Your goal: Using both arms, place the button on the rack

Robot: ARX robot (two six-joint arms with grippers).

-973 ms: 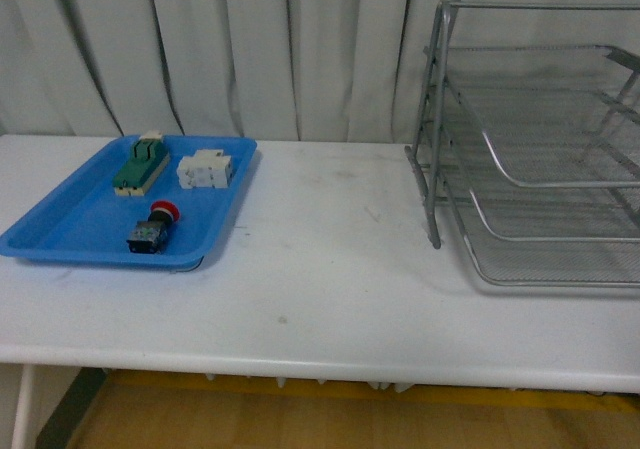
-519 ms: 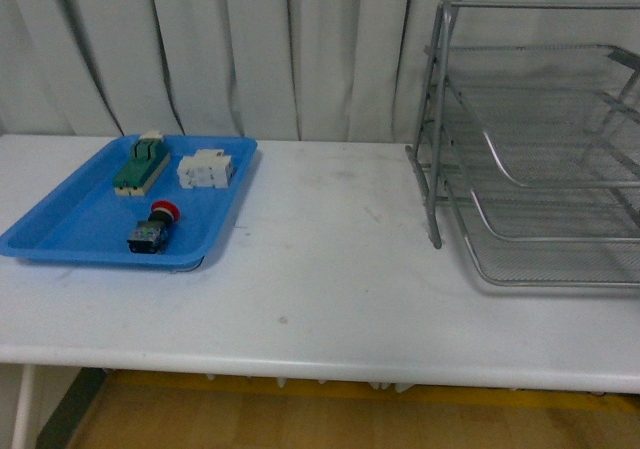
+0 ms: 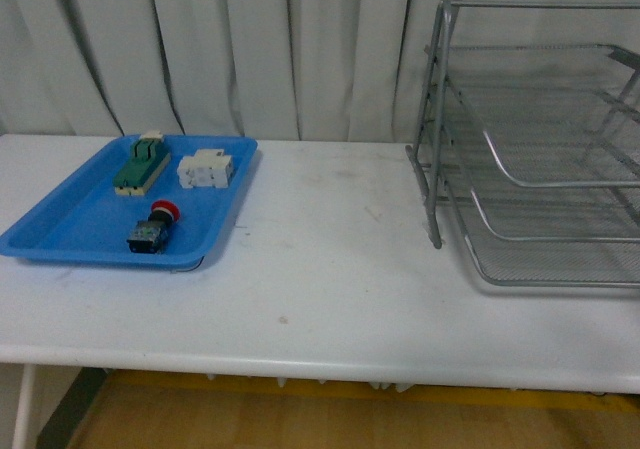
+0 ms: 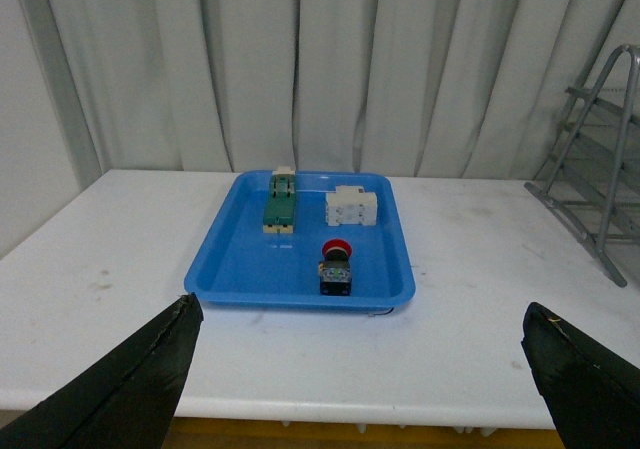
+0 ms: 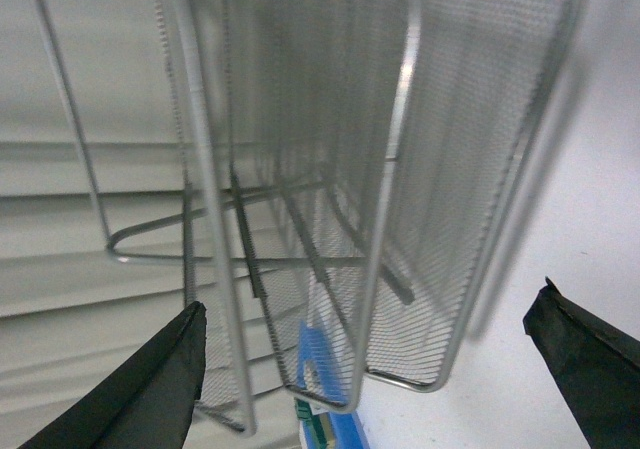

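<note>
Button (image 3: 153, 225) is lying on its side in the near part of a blue tray (image 3: 70, 224) at the left of the white bench (image 3: 330, 279), its red cap pointing toward the curtain (image 3: 250, 49); a green block (image 3: 140, 164) and a white block (image 3: 206, 169) are sitting behind it in the same tray, apart from it and from each other; the three-tier wire rack (image 3: 540, 149) is standing at the right of the bench, well apart from the tray; the left fingers (image 4: 140, 379) are spreading wide with nothing between them, facing the tray across the bench; the right fingers (image 5: 140, 389) are gaping just as wide and empty, looking onto the rack's mesh tiers.
</note>
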